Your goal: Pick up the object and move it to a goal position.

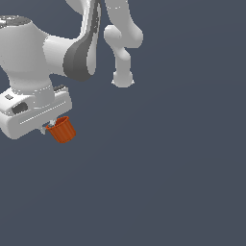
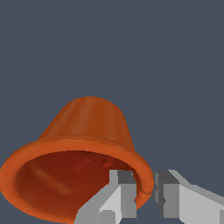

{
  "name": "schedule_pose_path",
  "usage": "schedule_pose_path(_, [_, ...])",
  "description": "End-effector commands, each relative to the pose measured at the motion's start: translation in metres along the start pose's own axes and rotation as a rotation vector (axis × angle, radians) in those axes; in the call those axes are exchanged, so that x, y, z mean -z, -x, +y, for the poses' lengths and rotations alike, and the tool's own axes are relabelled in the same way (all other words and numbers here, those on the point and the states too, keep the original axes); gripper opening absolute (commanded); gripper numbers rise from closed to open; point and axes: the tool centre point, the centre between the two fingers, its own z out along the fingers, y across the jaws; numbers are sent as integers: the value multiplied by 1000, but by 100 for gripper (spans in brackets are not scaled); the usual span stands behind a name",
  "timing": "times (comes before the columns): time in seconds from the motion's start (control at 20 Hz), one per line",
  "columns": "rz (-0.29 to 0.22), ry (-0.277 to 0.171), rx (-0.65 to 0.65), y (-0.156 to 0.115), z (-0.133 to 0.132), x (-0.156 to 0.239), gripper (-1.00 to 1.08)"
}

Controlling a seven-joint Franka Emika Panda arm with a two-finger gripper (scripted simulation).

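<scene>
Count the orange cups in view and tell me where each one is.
1. The orange cup hangs tilted under the white gripper at the exterior view's left, its rim pinched between the jaws. Nothing suggests any others.

We count 1 orange-red cup (image 1: 62,130), 1 white robot arm (image 1: 53,53), and 1 tool (image 2: 148,192) with 2 grey fingers (image 2: 120,192). We find no other kind of thing to count.

Cup (image 1: 63,130) rim between hand (image 2: 148,192) fingers
</scene>
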Motion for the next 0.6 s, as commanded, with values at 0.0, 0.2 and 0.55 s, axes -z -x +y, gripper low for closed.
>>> schedule_pose_path(0.0, [15, 9, 15, 4, 7, 3, -100])
schedule_pose_path(0.2, [30, 15, 28, 8, 13, 6, -100])
schedule_pose_path(0.55, [37, 16, 35, 10, 16, 6, -100])
